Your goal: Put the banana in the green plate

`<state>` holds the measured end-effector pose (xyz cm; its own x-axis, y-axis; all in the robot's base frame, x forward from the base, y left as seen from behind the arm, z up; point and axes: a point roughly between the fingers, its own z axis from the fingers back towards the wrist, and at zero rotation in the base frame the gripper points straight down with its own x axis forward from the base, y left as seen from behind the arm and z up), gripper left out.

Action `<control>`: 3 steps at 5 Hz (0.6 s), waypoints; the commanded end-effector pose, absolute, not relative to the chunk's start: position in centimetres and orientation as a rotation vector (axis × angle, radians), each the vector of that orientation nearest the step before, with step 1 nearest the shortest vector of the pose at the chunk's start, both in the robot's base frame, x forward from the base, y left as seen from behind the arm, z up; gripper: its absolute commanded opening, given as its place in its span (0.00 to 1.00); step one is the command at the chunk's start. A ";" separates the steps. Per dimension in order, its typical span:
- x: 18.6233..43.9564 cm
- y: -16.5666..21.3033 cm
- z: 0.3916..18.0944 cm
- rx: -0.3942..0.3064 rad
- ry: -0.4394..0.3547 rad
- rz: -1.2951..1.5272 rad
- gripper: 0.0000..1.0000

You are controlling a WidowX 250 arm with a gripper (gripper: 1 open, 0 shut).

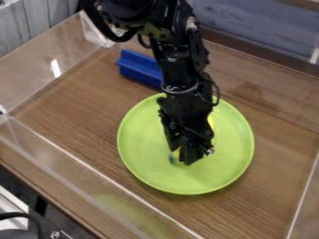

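Gripper points straight down over the green plate, its black fingers reaching the plate's surface slightly toward five o'clock from the plate's middle. A sliver of yellow shows at the right side of the gripper body, about level with the plate's centre, and reads as part of the banana; most of it is hidden behind the black hardware. A tiny pale spot also sits at the fingertips, too small to identify. Whether the fingers are clamped on the banana or merely standing partly apart beside it cannot be told from this single view; the jaws look neither fully spread nor fully closed.

Plate position: lower right of centre on the brown wood-grain tabletop, lying flat, rim fully visible except where the arm crosses it at twelve o'clock. The plate's surface is otherwise bare lime green, save for a small blue-green spot with yellow beside it just left of the fingertips.

Arm: black, descending from the top of the view, with cabling bunched near the upper joint.

Blue rectangular block: lies on the table at about eleven o'clock from the plate, just beyond its rim and partly screened by the arm. It appears separate from the plate.

Clear plastic walls enclose the work surface on the left, near and right sides, reflecting some light at the left.
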<state>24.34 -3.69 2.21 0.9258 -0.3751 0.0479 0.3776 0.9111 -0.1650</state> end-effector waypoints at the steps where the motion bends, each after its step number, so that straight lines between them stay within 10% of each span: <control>1: 23.2 -3.4 0.9 -0.182 0.031 -0.377 0.00; 3: 22.6 -3.4 0.7 -0.195 0.054 -0.372 0.00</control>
<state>24.04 -3.70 1.96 0.9279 -0.3702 0.0453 0.3721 0.9106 -0.1800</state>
